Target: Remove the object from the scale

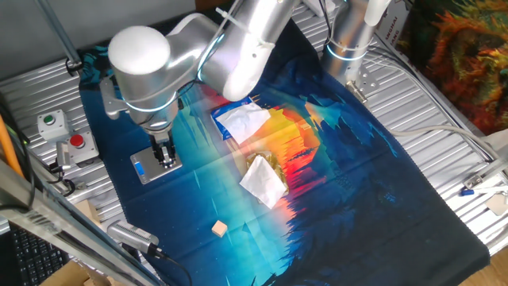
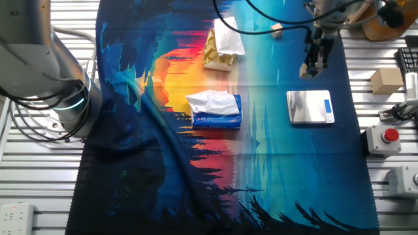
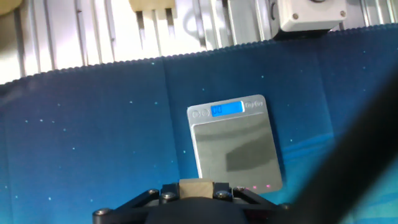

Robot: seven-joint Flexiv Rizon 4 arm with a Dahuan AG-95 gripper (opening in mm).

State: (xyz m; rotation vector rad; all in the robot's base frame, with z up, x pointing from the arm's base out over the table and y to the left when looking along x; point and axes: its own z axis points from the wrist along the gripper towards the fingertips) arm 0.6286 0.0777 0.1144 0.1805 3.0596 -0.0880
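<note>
Hand view showed the gripper (image 3: 196, 188) clamped on the tan block (image 3: 195, 186), raised clear above the scale (image 3: 236, 149). Its silver plate lay bare on the blue cloth (image 3: 93, 124), with the display strip lit blue on the far edge.

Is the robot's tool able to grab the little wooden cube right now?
Probably not yet. The cube sits in the open with nothing over it, but the tool is shut on the tan block, so it looks full.
</note>
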